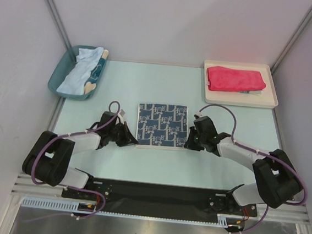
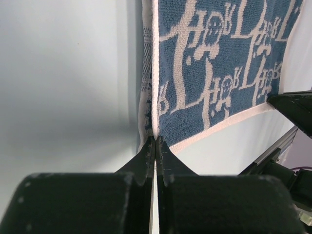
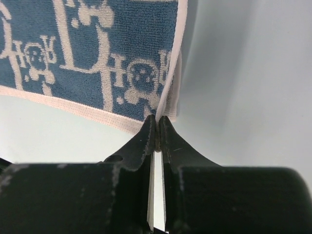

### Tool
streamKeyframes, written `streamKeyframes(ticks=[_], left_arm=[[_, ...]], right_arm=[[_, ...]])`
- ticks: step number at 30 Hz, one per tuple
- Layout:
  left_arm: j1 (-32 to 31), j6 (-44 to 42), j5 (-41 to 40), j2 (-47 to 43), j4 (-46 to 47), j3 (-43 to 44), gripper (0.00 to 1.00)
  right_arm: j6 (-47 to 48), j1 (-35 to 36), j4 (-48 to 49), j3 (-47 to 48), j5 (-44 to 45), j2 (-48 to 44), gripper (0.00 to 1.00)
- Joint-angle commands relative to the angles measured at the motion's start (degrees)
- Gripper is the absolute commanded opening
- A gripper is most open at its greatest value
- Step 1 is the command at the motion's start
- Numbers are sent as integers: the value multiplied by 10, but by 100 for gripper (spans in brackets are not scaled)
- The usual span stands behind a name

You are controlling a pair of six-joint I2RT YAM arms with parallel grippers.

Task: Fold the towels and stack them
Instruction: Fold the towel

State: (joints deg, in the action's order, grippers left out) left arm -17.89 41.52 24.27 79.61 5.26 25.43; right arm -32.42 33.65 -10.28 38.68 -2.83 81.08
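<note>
The blue-and-white patterned towel lies folded flat at the table's middle. My left gripper is shut on its near left corner; the left wrist view shows the jaws pinching the pale hem. My right gripper is shut on the near right corner, the hem pinched between the tips. The red-pink towel lies folded in the white tray at the back right, over another folded cloth whose edge shows. The pale blue towel lies crumpled in the teal bin at the back left.
Grey walls close in the table on the left, right and back. The black arm bases and a rail run along the near edge. The right arm's tip shows at the right edge of the left wrist view.
</note>
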Motion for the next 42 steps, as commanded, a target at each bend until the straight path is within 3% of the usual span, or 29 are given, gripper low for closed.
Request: streamKeyframes(ticks=[1, 3, 7, 9, 10, 13, 16, 22, 31, 42], left_arm=[[-4, -11, 4, 8, 28, -6, 2], [-4, -12, 3, 12, 30, -6, 2], [-4, -13, 1, 17, 30, -7, 9], [-4, -15, 1, 12, 25, -5, 16], [-4, -20, -2, 6, 12, -3, 19], [-4, -40, -24, -27, -30, 22, 30], [0, -64, -72, -60, -89, 67, 41], [3, -86, -116, -42, -129, 164, 49], [28, -152, -137, 187, -201, 421, 46], [29, -207, -146, 336, -261, 531, 44]], right_arm=[[-6, 4, 22, -7, 7, 8, 7], [-8, 3, 29, -14, 5, 12, 10], [-8, 5, 32, -21, 5, 11, 25], [-7, 5, 25, -23, 5, 5, 32], [-4, 4, 22, -23, 7, -6, 42], [2, -6, 0, -14, 13, -39, 57], [13, -43, -18, 18, 12, -58, 62], [48, -104, -2, 130, -7, 31, 60], [68, -115, -4, 329, -5, 250, 50], [98, -124, -32, 407, 20, 351, 50]])
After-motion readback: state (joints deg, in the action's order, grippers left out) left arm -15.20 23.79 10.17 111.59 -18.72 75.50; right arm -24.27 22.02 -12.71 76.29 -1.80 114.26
